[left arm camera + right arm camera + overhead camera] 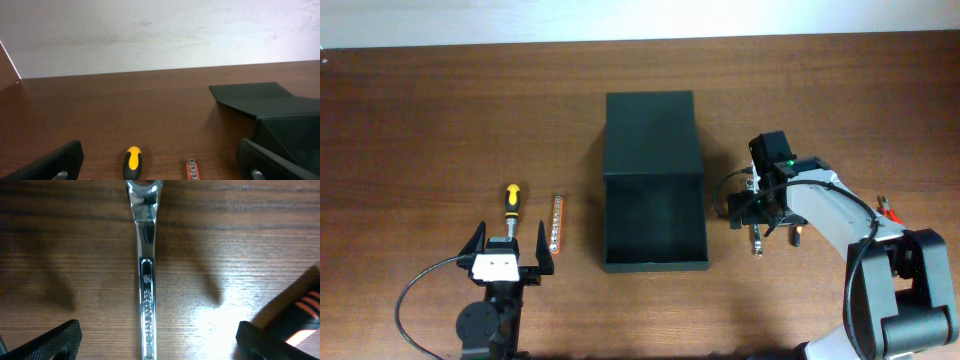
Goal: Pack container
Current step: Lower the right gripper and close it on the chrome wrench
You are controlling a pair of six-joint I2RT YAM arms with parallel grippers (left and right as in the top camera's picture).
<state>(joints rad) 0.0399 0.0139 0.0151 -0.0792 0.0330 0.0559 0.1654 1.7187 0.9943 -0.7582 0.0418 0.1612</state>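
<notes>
The container (655, 225) is a dark green-black square box at the table's middle, its flap lid (650, 130) lying open toward the back; the left wrist view shows it at the right (280, 117). My left gripper (510, 258) is open just in front of a yellow-and-black screwdriver (511, 200), whose handle (132, 162) lies beyond the jaws, with a red bit holder (192, 169) to the right. My right gripper (760, 212) is open to the right of the box, hanging over a chrome wrench (146, 280) that lies lengthwise between its fingers (50, 342), untouched.
The red bit holder (556, 222) lies between the screwdriver and the box. A black-and-orange handle (305, 315) lies close to the right finger. A small red-handled tool (888, 210) sits further right. A pale wall runs along the table's far edge (150, 72).
</notes>
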